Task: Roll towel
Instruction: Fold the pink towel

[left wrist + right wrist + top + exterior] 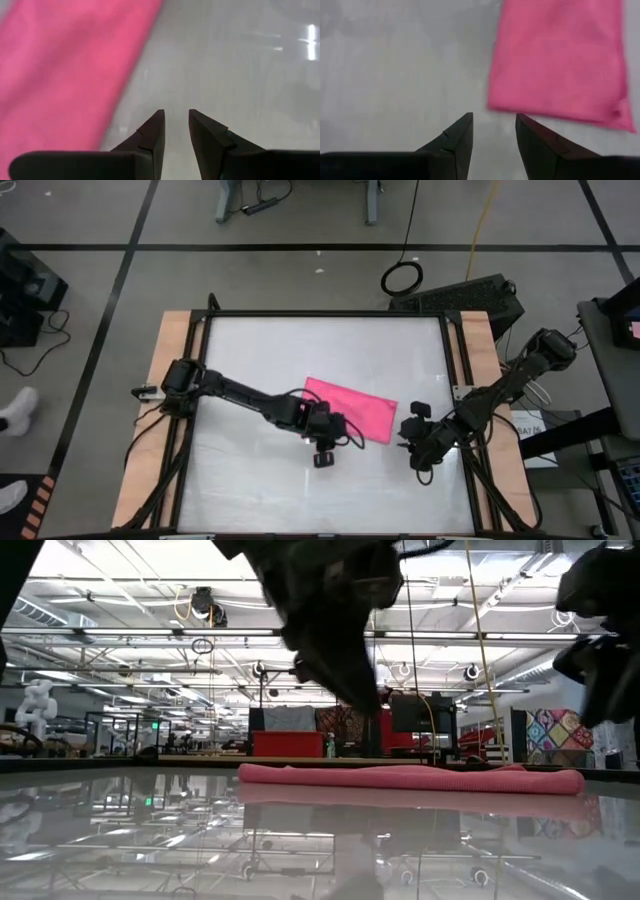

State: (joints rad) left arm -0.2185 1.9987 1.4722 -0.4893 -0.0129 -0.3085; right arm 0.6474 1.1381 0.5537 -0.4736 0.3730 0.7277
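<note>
The 1 glossy white surface carries 1 folded pink towel, lying flat near its middle. 2 grippers flank it: left gripper and right gripper, jaws apart, holding nothing.

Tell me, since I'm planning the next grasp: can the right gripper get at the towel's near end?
Probably yes. The right gripper hangs open beside the towel, with only bare table between.
</note>
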